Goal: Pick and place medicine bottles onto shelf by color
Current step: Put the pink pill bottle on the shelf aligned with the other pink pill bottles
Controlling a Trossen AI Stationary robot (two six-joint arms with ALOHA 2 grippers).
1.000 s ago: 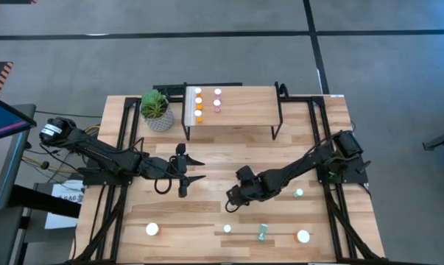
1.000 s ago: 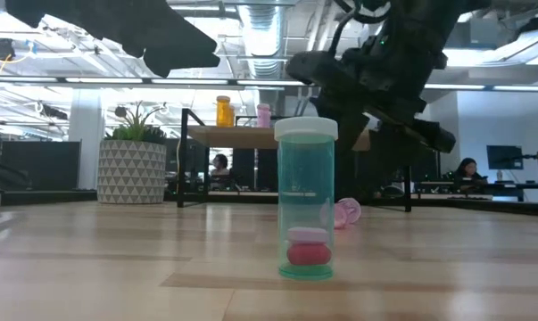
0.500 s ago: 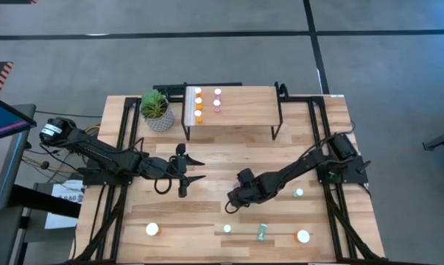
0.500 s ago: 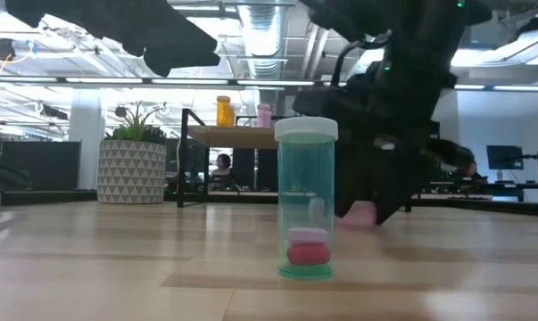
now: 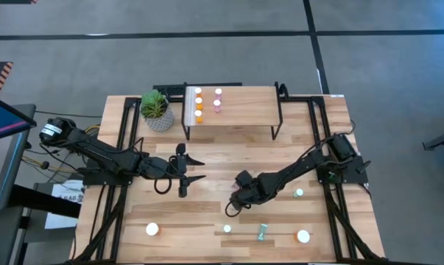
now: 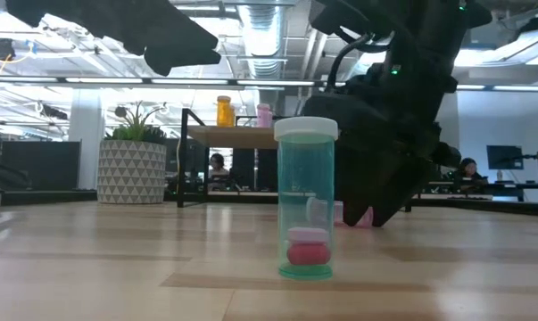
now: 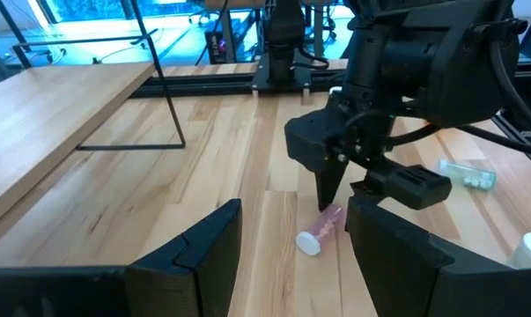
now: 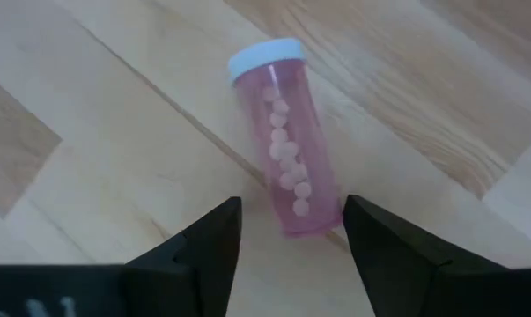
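A pink medicine bottle (image 8: 287, 141) with a white cap lies on its side on the table's middle. My right gripper (image 8: 291, 238) points down over it, open, one finger on each side of the bottle's bottom end. In the left wrist view that bottle (image 7: 322, 231) lies under the right gripper (image 7: 331, 207). My left gripper (image 5: 192, 171) hangs open and empty left of centre. The shelf (image 5: 244, 110) stands at the far edge, with orange bottles (image 5: 199, 105) and pink bottles (image 5: 217, 99) standing on it. My right gripper comes from above, fingers pointing down and lying across the pink bottle's bottom end (image 8: 307, 211). The bottle lies flat on the table. Whether the fingers (image 8: 375, 238) touch its sides, I cannot tell.
A teal bottle (image 6: 306, 196) stands upright near the front edge. More bottles sit near the front: an orange one (image 5: 152, 229), a teal one on its side (image 5: 262, 232), an orange one (image 5: 302, 236) and a teal one (image 5: 299, 193). A potted plant (image 5: 155, 110) stands left of the shelf.
My right gripper has sunk toward the table and rolled its wrist. Its fingers now stand down around the pink bottle, which has turned on the table.
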